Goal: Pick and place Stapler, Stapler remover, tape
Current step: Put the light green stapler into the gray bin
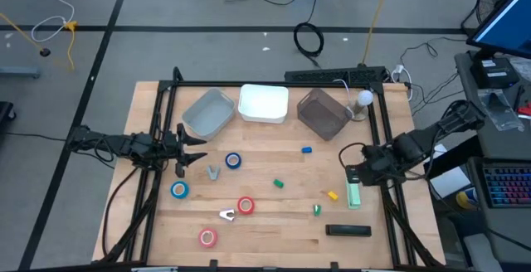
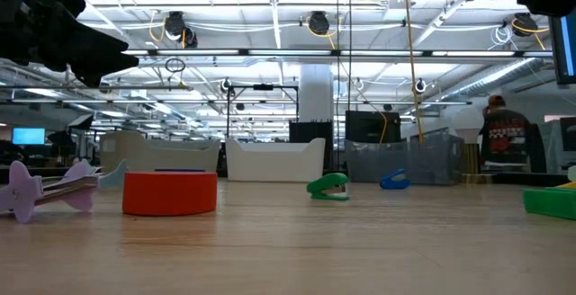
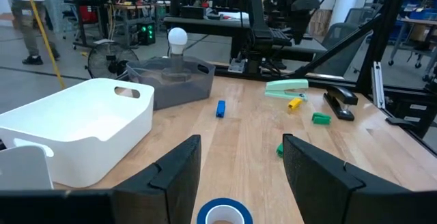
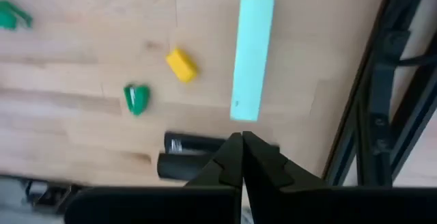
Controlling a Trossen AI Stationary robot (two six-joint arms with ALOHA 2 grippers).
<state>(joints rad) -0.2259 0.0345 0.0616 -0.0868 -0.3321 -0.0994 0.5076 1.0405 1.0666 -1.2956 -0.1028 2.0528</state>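
High view: you see the whole table (image 1: 274, 210). Take the white bin (image 1: 264, 104) at its far edge as landmark, between a grey bin (image 1: 207, 113) and a dark bin (image 1: 322, 113). Two blue tape rolls (image 1: 233, 161) lie nearer you than the white bin and toward the left arm's side; two red tape rolls (image 1: 246, 206) lie nearer still. The mint stapler (image 1: 354, 193) and black stapler (image 1: 348, 230) sit far toward the right arm's side.
Left pincer (image 1: 196, 149): beside the grey bin, fingers apart, holding nothing.
Right pincer (image 1: 352, 172): just beyond the mint stapler, fingers together, holding nothing.
Low view: only here you see one red tape roll (image 2: 170, 192) side-on, a lilac stapler remover (image 2: 49, 187) beside it, and the white bin (image 2: 274, 160) behind.
Left wrist view: you alone get a blue tape roll (image 3: 222, 212) between the spread fingers (image 3: 174, 169), with the white bin (image 3: 82, 128) beside.
Right wrist view: closed fingertips (image 4: 242, 157) hang over the black stapler (image 4: 188, 157); the mint stapler (image 4: 251, 55), a yellow bit (image 4: 181, 65) and a green bit (image 4: 137, 98) lie near.
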